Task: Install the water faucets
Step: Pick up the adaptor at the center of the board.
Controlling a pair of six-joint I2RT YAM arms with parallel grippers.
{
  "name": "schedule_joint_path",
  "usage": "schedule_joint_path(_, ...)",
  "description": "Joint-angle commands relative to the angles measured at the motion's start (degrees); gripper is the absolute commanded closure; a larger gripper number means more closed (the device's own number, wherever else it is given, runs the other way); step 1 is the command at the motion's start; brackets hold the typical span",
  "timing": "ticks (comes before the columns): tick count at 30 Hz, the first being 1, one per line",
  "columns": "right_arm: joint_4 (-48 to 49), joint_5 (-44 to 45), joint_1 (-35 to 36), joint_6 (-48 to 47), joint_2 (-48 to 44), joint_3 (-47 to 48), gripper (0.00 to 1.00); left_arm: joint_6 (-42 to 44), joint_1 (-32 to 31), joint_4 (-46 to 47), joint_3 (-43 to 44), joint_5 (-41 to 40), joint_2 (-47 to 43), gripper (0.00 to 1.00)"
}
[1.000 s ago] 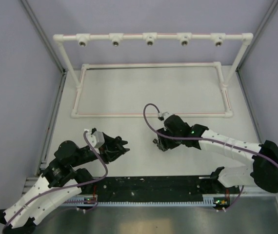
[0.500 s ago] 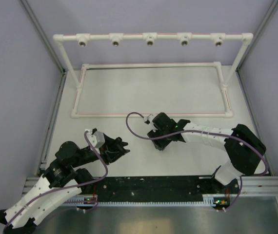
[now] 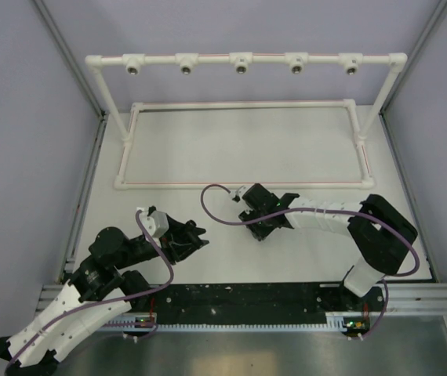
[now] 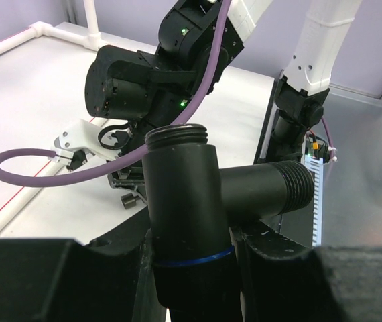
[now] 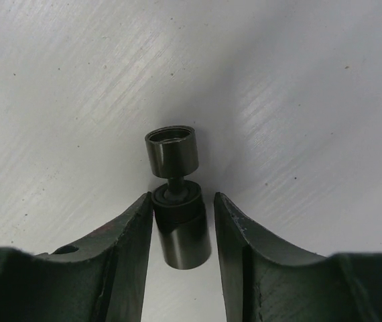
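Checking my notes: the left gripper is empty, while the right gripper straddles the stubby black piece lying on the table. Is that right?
Not quite. The left gripper is not empty: the left wrist view shows it shut on the T-shaped black faucet. The right gripper does straddle the stubby black piece lying on the table.

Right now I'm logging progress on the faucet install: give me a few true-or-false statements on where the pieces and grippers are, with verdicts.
1. All five sockets along the top of the pipe frame are empty. True.
2. The left gripper is shut on the T-shaped faucet. True.
3. The stubby faucet sits in a socket of the pipe frame. False: it lies on the table between the open jaws of the right gripper.
4. The right gripper is up among the sockets. False: it is down at the table, well short of the frame.
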Motion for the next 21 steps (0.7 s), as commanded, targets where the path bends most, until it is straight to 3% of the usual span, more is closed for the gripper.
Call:
schedule_joint_path(1, 2.0, 0.1, -0.1, 2.3, -0.8, -2.1, 0.62, 0.4, 0.0, 2.3, 2.1, -0.5, 0.7, 1.00)
schedule_joint_path(4, 2.7, -0.7, -0.2, 3.9, -2.2, -4.1, 0.75, 1.7, 0.0, 1.0, 3.0, 0.9, 1.8, 1.00)
schedule_joint_path(7, 3.4, -1.7, -0.2, 5.8, -4.4, -6.3, 1.00, 3.3, -0.1, -0.6, 4.6, 3.7, 3.5, 1.00)
schedule_joint_path(14, 4.9, -6.1, -0.1, 10.1, -17.7, -10.4, 1.00, 7.2, 0.0, -6.5, 9.3, 9.6, 8.0, 1.00)
schedule_joint_path(21, 9.4, -20.7, -0.2, 9.9, -37.2, -14.5, 1.00, 8.7, -0.1, -6.4, 10.5, 13.5, 11.5, 1.00)
